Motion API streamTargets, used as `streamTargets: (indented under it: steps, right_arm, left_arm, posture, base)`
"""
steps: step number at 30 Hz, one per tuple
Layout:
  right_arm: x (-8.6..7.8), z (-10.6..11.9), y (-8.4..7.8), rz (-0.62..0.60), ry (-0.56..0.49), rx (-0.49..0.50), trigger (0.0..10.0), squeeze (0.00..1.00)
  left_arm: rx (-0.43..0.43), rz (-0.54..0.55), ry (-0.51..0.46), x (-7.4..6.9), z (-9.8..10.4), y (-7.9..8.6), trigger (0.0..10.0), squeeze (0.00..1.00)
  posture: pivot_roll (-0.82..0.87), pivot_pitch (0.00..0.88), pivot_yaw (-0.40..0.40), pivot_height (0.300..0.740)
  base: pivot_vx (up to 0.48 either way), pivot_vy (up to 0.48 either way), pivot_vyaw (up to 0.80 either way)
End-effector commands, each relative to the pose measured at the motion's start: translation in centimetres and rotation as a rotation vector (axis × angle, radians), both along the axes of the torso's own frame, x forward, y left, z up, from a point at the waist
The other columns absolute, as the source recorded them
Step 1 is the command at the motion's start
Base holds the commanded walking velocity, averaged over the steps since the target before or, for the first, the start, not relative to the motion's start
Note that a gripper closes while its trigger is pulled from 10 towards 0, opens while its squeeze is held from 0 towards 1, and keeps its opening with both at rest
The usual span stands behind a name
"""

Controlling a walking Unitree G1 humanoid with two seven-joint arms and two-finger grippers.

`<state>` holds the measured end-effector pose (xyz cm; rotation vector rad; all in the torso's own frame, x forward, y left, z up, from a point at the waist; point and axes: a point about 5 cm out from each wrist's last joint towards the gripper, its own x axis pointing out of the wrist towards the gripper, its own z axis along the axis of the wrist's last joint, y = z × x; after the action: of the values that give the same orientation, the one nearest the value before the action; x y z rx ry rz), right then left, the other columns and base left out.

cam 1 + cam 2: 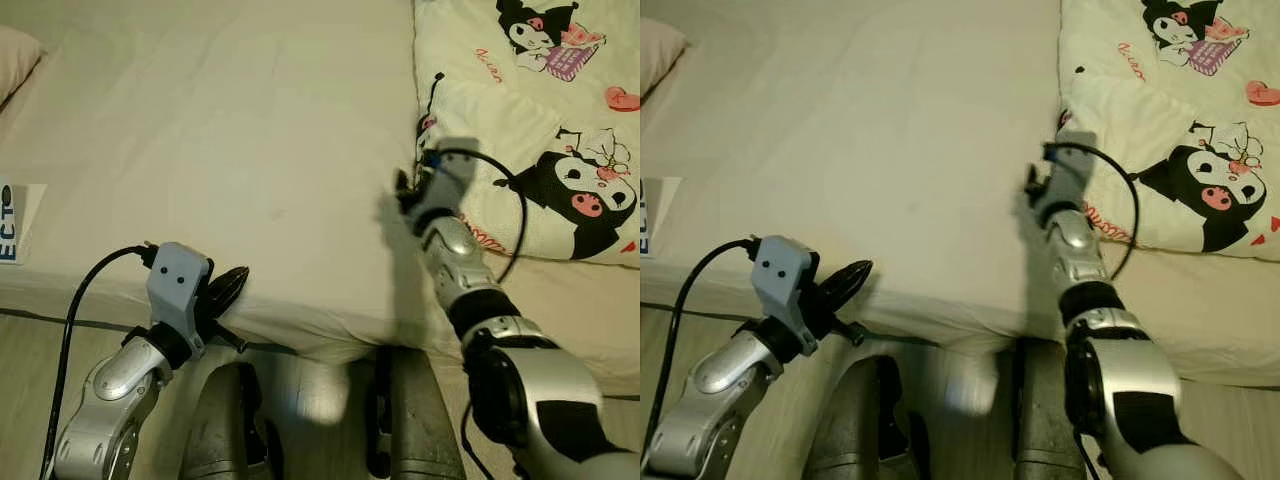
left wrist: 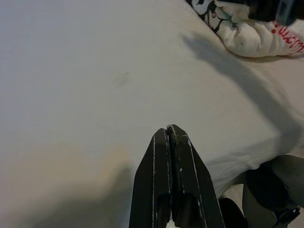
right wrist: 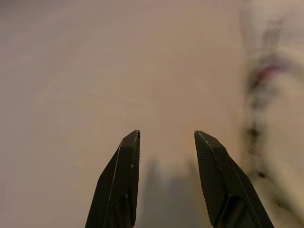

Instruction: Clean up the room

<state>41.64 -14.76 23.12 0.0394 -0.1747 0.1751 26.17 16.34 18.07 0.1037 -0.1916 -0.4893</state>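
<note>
Two grippers: I see right gripper (image 3: 164, 142) spread wide beside quilt (image 1: 520, 120), left gripper (image 2: 170, 156) pinched closed, empty.
Quilt: soft, light, floppy, I judge.
Hold: its near folded edge.

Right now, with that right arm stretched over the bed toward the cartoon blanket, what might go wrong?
The right gripper, jaws open, hovers over the cream bedsheet beside the white cartoon-print quilt. It might pinch the sheet along with the quilt's edge. The black cable looping from that wrist lies close to the quilt and could snag on it. The left gripper, jaws shut, sits at the mattress edge and could drag the sheet.
</note>
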Motion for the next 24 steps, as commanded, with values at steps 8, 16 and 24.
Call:
streamTargets:
  steps: [8,16,24]
  right_arm:
    - [0.2,0.0,-2.7,-0.183,0.05,0.013,10.0,0.04]
    - [-0.1,0.3,-7.7,-0.367,0.129,-0.18,10.0,1.0]
    - [-0.7,0.9,-10.6,-0.432,0.143,-0.104,10.0,1.0]
  left_arm:
    - [0.005,0.005,0.05,-0.1,-1.0,0.2,10.0,0.0]
    - [0.003,0.025,0.045,0.0,-0.8,0.8,10.0,0.0]
    - [0.011,0.033,0.049,-0.2,-0.7,1.2,10.0,0.0]
  posture:
    - [0.1,0.465,0.043,0.589]
    - [0.1,0.474,0.043,0.589]
    - [0.11,0.487,0.055,0.589]
  base:
    - [0.0,0.0,0.0]
    - [0.0,0.0,0.0]
    - [0.0,0.0,0.0]
